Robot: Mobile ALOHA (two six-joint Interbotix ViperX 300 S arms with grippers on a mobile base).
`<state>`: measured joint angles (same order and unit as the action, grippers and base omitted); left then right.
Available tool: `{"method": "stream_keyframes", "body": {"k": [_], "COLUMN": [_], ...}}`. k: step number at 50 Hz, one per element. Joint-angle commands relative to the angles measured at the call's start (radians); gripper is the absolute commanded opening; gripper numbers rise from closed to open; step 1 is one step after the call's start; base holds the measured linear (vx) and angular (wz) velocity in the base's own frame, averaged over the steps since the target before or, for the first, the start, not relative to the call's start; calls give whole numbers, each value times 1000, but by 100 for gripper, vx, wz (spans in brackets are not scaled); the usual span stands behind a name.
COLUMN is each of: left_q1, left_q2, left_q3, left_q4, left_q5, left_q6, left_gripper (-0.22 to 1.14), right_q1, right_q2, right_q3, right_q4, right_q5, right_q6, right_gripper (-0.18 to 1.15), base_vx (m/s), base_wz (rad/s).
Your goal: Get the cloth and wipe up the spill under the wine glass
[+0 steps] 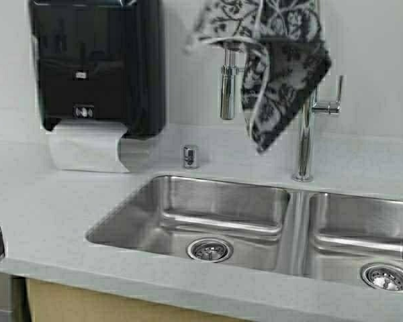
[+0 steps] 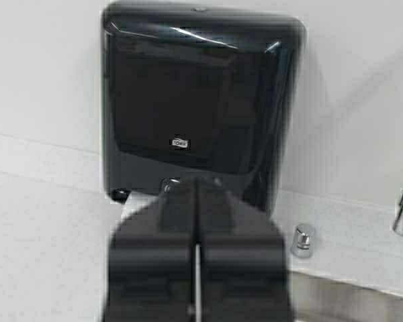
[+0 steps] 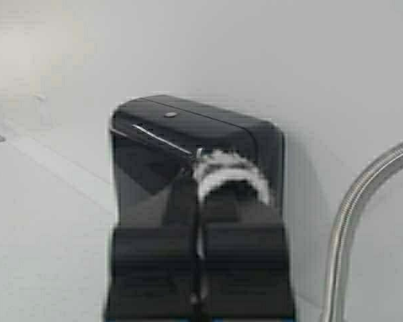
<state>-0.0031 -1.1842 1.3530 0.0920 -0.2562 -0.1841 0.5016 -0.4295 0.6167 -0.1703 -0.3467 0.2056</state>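
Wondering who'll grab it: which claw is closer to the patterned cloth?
Right. The right claw is at the top of the cloth, holding it; the left claw is facing the towel dispenser.

A patterned cloth (image 1: 269, 74) hangs from the right gripper, in front of the faucet (image 1: 309, 127) at upper right, above a double steel sink (image 1: 255, 221); a black towel dispenser (image 1: 94, 64) fills upper left.

The left gripper (image 2: 196, 268) has its fingers pressed together, holding nothing. The right gripper (image 3: 200, 261) is likewise closed, pinching a bit of patterned cloth (image 3: 225, 171).
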Motion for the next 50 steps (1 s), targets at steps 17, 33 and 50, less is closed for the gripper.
{"method": "stream_keyframes", "body": {"k": [17, 33, 50], "left_q1": [3, 2, 2], "left_q2": [9, 9, -21], "left_q3": [-12, -14, -8], "left_q4": [-2, -14, -15], "left_q5": [-3, -3, -3], "left_q6": [-3, -5, -9], "left_gripper": [3, 3, 3], "right_q1": [2, -8, -8], "right_q2": [-6, 49, 57], "right_q3": [29, 38, 58], "right_q4": [0, 0, 0], "right_q5": [-5, -8, -14], "right_q6": [0, 0, 2], "right_gripper": [7, 7, 7], "base_vx": [-17, -19, -16], "base_wz": [12, 22, 32]}}
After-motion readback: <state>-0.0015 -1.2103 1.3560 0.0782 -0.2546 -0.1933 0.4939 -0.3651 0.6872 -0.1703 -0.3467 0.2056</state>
